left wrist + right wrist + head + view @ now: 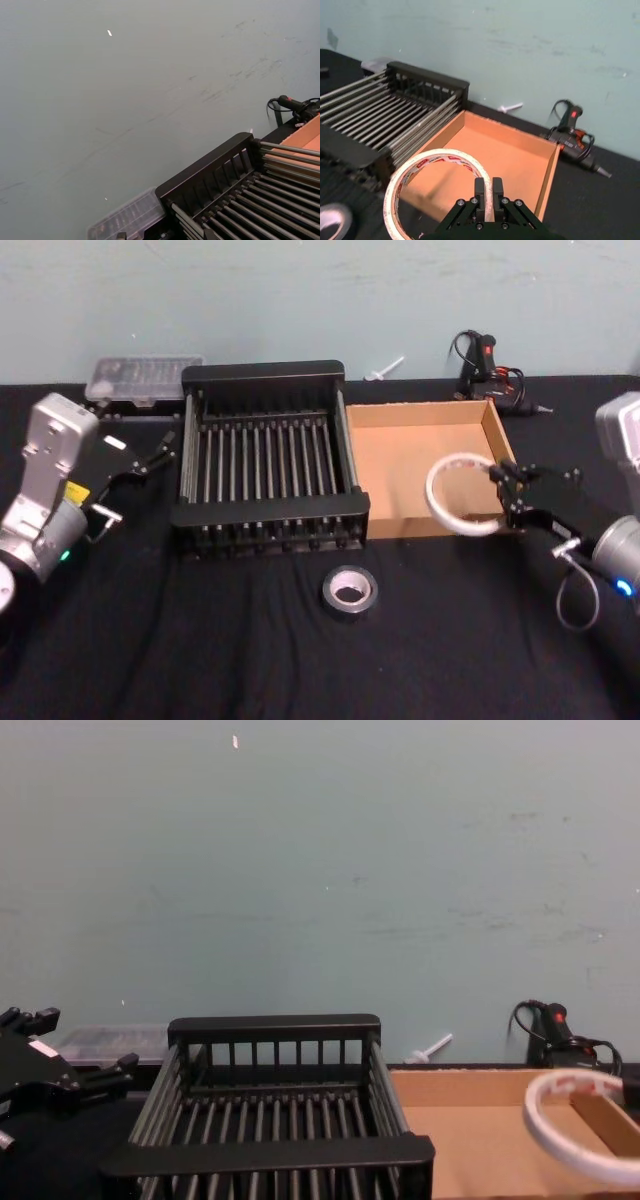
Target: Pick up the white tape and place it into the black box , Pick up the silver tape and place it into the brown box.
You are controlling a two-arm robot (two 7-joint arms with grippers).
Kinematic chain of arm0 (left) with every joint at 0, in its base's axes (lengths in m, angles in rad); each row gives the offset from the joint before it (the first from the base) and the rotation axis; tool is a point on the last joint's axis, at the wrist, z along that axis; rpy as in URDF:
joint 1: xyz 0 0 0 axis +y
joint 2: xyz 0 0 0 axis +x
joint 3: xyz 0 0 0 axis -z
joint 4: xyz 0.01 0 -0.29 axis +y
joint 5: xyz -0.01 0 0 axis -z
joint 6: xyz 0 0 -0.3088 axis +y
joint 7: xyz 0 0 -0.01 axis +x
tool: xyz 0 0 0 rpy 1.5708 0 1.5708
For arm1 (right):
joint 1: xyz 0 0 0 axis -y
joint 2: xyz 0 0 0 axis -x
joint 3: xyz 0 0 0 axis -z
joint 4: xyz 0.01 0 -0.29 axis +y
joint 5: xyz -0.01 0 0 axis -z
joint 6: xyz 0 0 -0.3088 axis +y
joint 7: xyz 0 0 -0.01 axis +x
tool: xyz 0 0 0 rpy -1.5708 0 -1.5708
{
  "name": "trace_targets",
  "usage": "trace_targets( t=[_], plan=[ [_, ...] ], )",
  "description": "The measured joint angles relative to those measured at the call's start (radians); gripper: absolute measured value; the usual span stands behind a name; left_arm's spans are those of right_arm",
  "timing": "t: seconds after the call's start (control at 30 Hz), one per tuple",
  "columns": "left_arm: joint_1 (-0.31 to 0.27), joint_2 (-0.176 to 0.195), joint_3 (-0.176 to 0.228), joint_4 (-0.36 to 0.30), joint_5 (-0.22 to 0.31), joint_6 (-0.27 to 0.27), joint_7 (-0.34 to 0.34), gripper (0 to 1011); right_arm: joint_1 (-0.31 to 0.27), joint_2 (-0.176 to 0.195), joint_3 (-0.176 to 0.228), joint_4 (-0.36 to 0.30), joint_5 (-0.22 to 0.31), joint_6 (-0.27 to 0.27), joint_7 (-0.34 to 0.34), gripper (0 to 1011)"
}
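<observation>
A black-covered table [300, 660] is seen from above w/ two boxes side by side at its middle: the black box [268, 462] on the left, the brown box [425, 472] touching it on the right.

The white tape [462, 494] is held in the air by the right gripper [505, 490], fingers pinched on the roll's rim. The roll is lifted clear of the table, tilted, its open centre facing roughly up. It hangs over the brown box's front right corner, so the black box lies to the left of the fingers, across the brown box. A leftward carry over the shared wall is judged to be needed before release. In the right wrist view the tape's red print is visible.

The silver tape [350, 591] lies flat near the table's middle, just in front of where the boxes meet, untouched.

The left gripper [135, 470] is parked beside the black box's left wall, fingers spread, holding nothing. The right arm is clearly nearer to both rolls.
</observation>
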Motion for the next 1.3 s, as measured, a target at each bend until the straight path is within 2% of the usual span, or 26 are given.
trace_targets(
  t=[0.3, 0.43, 0.53, 0.67, 0.93, 1.03, 1.07, 1.3],
  plan=[
    [0.0, 0.0, 0.0, 0.0, 0.0, 0.0, 0.0, 1001, 0.095, -0.015, -0.019, 0.058, -0.016, -0.015, 0.005, 96],
    [0.0, 0.0, 0.0, 0.0, 0.0, 0.0, 0.0, 1001, 0.153, -0.029, -0.035, 0.11, -0.022, -0.047, 0.018, 97],
    [0.0, 0.0, 0.0, 0.0, 0.0, 0.0, 0.0, 1002, 0.217, -0.046, -0.064, 0.173, -0.036, -0.091, 0.039, 97],
    [0.0, 0.0, 0.0, 0.0, 0.0, 0.0, 0.0, 1001, 0.265, -0.06, -0.09, 0.225, -0.049, -0.125, 0.057, 97],
    [0.0, 0.0, 0.0, 0.0, 0.0, 0.0, 0.0, 1001, 0.387, -0.114, -0.17, 0.355, -0.092, -0.19, 0.093, 97],
    [0.0, 0.0, 0.0, 0.0, 0.0, 0.0, 0.0, 1001, 0.438, -0.147, -0.202, 0.409, -0.108, -0.207, 0.099, 97],
    [0.0, 0.0, 0.0, 0.0, 0.0, 0.0, 0.0, 1001, 0.438, -0.147, -0.202, 0.409, -0.108, -0.207, 0.099, 97],
    [0.0, 0.0, 0.0, 0.0, 0.0, 0.0, 0.0, 1001, 0.53, -0.21, -0.25, 0.522, -0.136, -0.238, 0.106, 97]
  ],
)
